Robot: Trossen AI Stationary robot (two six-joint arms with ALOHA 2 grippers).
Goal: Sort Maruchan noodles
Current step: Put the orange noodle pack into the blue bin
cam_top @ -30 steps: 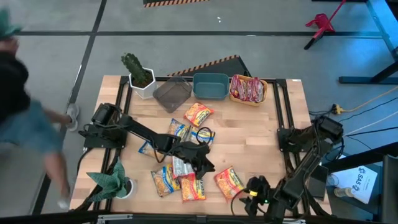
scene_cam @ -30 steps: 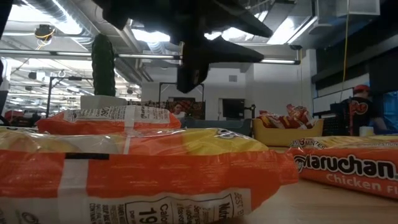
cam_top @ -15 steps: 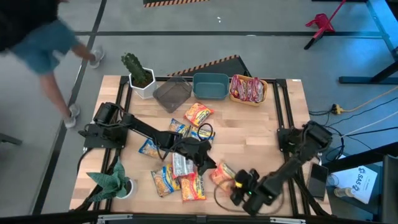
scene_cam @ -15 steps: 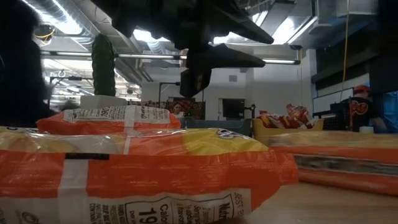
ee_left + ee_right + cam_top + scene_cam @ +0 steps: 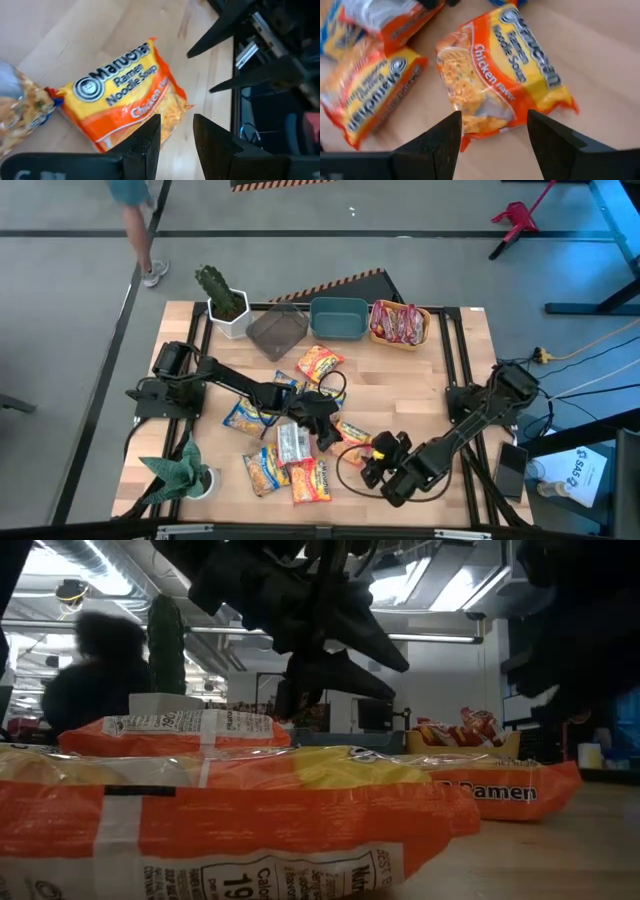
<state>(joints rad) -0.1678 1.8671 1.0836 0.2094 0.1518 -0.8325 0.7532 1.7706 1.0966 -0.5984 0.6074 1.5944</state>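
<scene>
High view hides a lot from me: the left gripper (image 5: pixel 325 432) and its arm cover part of the noodle pile (image 5: pixel 290 445) mid-table, and the right gripper (image 5: pixel 377 468) is a dark clump, so I can't read its fingers there. My right wrist view settles it: the fingers stand apart, released, over an orange packet (image 5: pixel 502 70) lying flat on the table (image 5: pixel 420 395), just ahead of them and untouched. My left wrist view shows those fingers parted too, empty, above the same chicken packet (image 5: pixel 122 97).
</scene>
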